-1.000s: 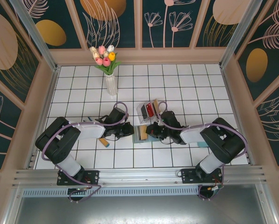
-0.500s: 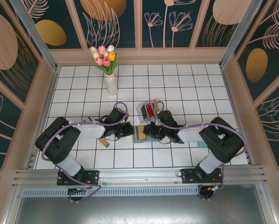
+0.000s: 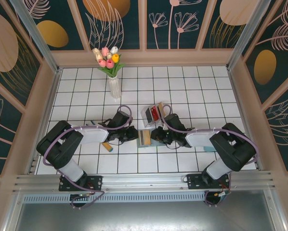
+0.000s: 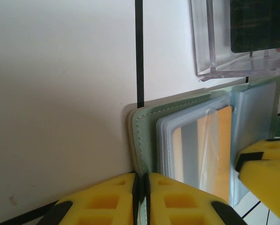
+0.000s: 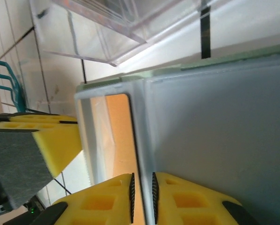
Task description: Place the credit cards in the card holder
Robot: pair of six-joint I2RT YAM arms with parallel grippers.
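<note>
We have the card holder (image 3: 146, 138) open mid-table, just beside the clear box (image 3: 152, 113). Our left gripper (image 4: 141, 183) pinches its green cover and our right gripper (image 5: 142, 185) stands slightly open over a pocket edge beside a seated tan card (image 5: 117, 136). Next, we judge, the right gripper must fetch another card.

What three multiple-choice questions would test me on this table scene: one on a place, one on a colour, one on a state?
1. Where is the clear box?
A) against the far wall
B) just beyond the card holder
C) by the arms' bases

2. What colour is the card in the holder's clear pocket?
A) tan
B) blue
C) red

3. How is the card holder?
A) shut flat
B) standing on edge
C) lying open

Answers:
1 B: the top view shows the box right behind the holder.
2 A: both wrist views show a tan card behind clear plastic.
3 C: its clear inner pockets are exposed.
</note>
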